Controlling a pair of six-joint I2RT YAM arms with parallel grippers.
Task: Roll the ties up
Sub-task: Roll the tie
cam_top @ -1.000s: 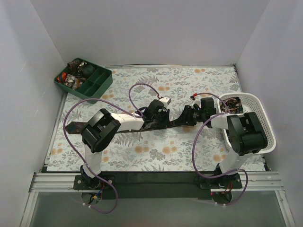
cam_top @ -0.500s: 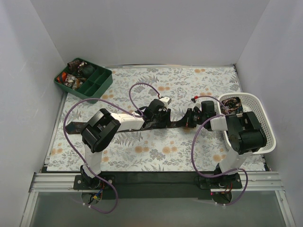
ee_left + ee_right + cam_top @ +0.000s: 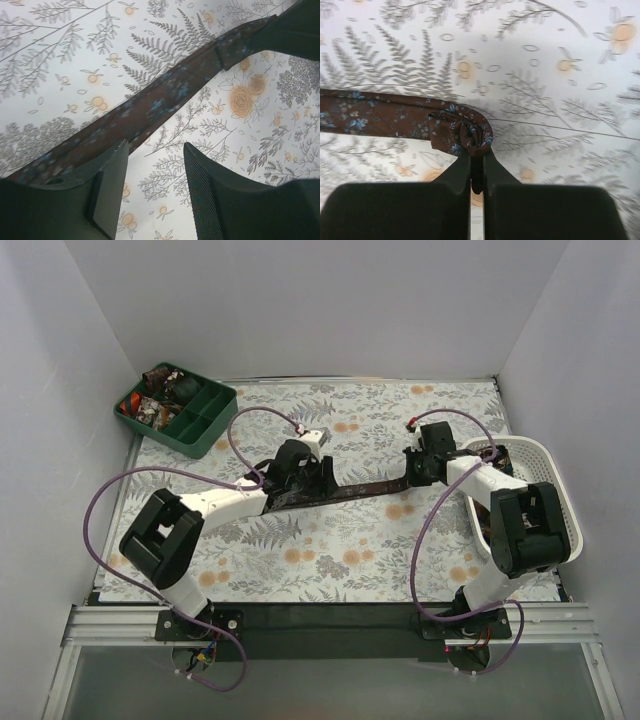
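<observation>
A long brown tie [image 3: 365, 487] with small bluish flowers lies stretched across the floral mat between the two grippers. My right gripper [image 3: 414, 472] is shut on the tie's folded narrow end [image 3: 472, 131], the cloth bunched between its fingertips [image 3: 476, 150]. My left gripper [image 3: 322, 478] is open just above the mat, beside the tie's middle. In the left wrist view the tie [image 3: 150, 107] runs diagonally past the left finger [image 3: 112, 180], outside the open gap [image 3: 155, 146]. Its wide end is hidden under the left arm.
A dark green divided tray [image 3: 215, 415] at the far left holds small coiled ties [image 3: 155, 405]. A white lattice basket [image 3: 545, 455] at the right edge holds more dark ties [image 3: 490, 458]. White walls close in three sides.
My right gripper has pulled the tie's end away from me and to the right, drawing the tie straight. My left arm has swung left and farther out, along the tie.
</observation>
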